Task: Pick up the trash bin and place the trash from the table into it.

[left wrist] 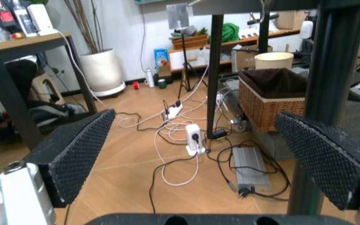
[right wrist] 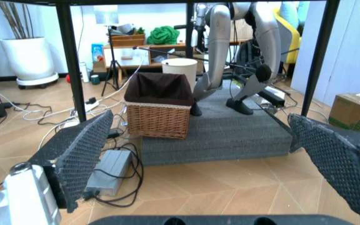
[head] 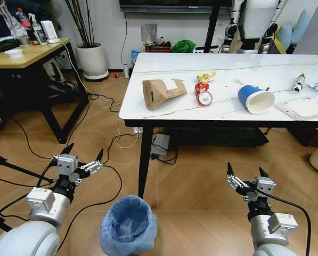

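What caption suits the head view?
Both open grippers, left and right, hover either side of the floor-standing trash bin before the littered table.

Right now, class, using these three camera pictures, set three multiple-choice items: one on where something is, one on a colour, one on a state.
1. Where does the trash bin stand?
A. On the table
B. On the floor between the two grippers
C. Under the wooden desk

2. What colour is the paper cup on the table?
A. Blue
B. Green
C. Black

3. How are the left gripper and the right gripper?
A. Both open, holding nothing
B. Both shut on trash
C. The left shut on the bin

Answers: 1 B, the head view shows the bin on the floor, low between the arms. 2 A, its outside is blue, its inside white. 3 A, each wrist view shows fingers spread with nothing between.
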